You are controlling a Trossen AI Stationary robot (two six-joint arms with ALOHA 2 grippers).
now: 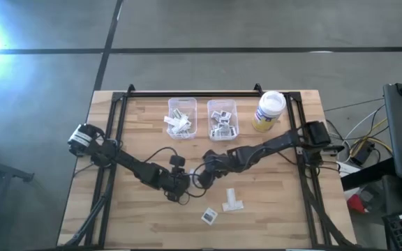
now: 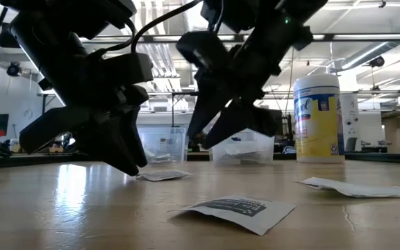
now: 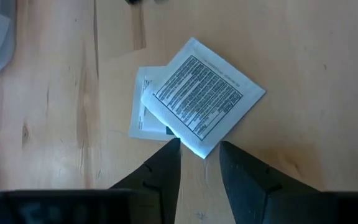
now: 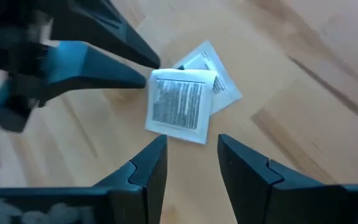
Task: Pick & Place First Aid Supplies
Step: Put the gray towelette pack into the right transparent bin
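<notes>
Printed square packet (image 2: pixel 235 208) lies flat close to the desk's (image 2: pixel 47 208) front edge, pale strips (image 2: pixel 356 187) just beside it toward the right edge. Both arms meet over the middle of the desk. Two clear bins (image 1: pixel 182 117) sit at the far edge, already holding packets, with a white-lidded jar (image 1: pixel 269 110) toward the far right corner. Left gripper (image 3: pixel 199 148) is low at desk centre, jaws partly apart, the corner of a second printed packet (image 3: pixel 201 96) lying in the gap, not clamped as far as can be seen. That packet overlaps a third packet (image 3: pixel 143 118) beneath. Right gripper (image 4: pixel 191 140) hovers above the same pair, jaws partly apart, empty. Judgement: the step is separating and lifting the upper packet. Best done by one arm only; pinch the free corner, lift slowly so the lower packet stays down, keep the other arm clear to avoid contact.
</notes>
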